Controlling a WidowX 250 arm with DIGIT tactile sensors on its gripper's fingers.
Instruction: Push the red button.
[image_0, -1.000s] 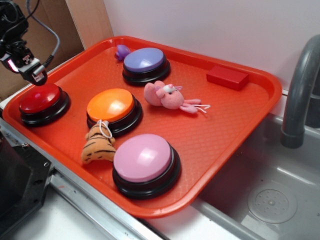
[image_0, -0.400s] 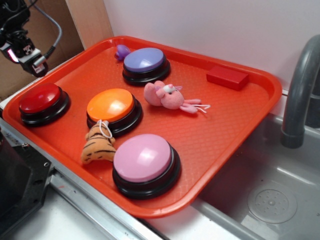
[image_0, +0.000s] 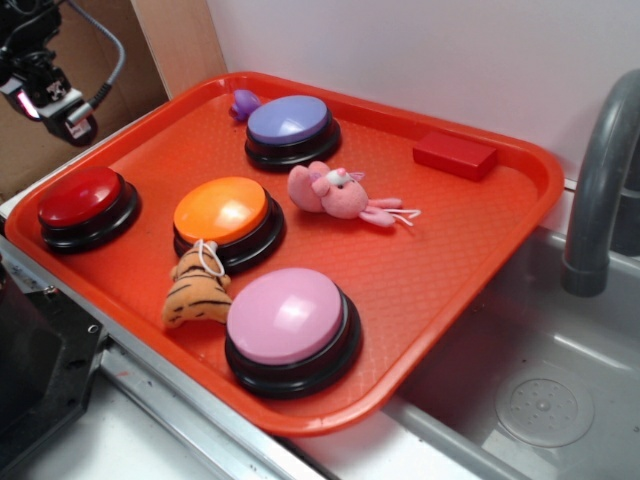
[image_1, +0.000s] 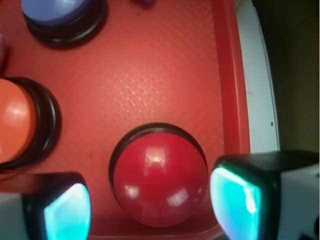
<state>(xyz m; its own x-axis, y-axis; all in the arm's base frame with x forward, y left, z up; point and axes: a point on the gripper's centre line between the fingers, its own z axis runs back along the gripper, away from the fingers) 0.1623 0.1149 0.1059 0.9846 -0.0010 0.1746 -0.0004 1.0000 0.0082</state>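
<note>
Contact is absent: our gripper (image_1: 150, 205) hangs above the red button (image_0: 80, 197) at the tray's (image_0: 470, 240) left corner, jaws spread apart; we judge the press remains undone

A textured orange-red plastic tray (image_0: 470, 235) carries the glossy dark-red domed button (image_0: 80, 197) at its left corner. The black robot gripper (image_0: 78, 126) hangs above that corner, apart from the button; it is fully open.
</note>
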